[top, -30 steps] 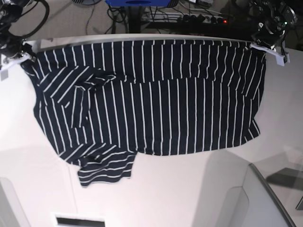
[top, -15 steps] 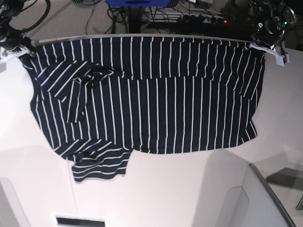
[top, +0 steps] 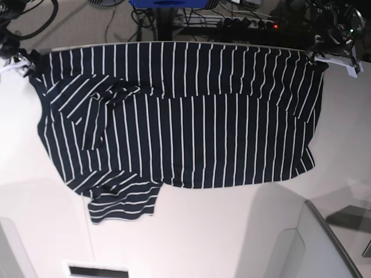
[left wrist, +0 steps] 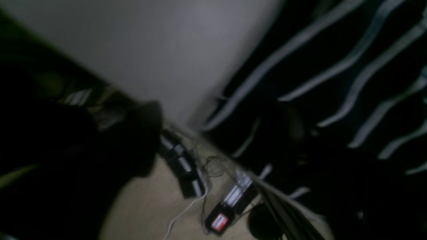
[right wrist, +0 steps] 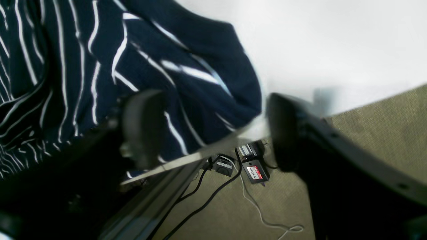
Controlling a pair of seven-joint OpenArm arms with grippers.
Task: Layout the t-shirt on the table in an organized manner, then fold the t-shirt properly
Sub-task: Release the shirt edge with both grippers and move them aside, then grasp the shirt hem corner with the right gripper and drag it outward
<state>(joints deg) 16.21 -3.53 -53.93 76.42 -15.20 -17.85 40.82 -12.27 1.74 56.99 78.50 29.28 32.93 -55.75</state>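
Note:
The dark t-shirt [top: 191,116] with thin white stripes lies spread across the white table [top: 203,231], its top edge along the table's far edge. One sleeve is folded over itself at the left [top: 95,107], and a crumpled flap sticks out at the bottom left [top: 124,202]. My right gripper [top: 13,62] sits at the shirt's far left corner. In the right wrist view it [right wrist: 213,130] is open, with the shirt's corner [right wrist: 200,86] lying loose between the fingers. My left gripper [top: 336,58] is at the far right corner. The left wrist view is dark and blurred, with its jaws [left wrist: 217,133] apart beside the t-shirt [left wrist: 333,83].
Beyond the table's far edge the floor holds power strips and cables [top: 243,22] and a blue object [top: 168,3]. A grey raised panel [top: 324,243] stands at the near right. A dark slot [top: 95,270] sits at the near left edge.
Both grippers held the shirt's far corners and drew its top edge to the table's far edge. Now both have opened and let the corners go, and the shirt lies still.

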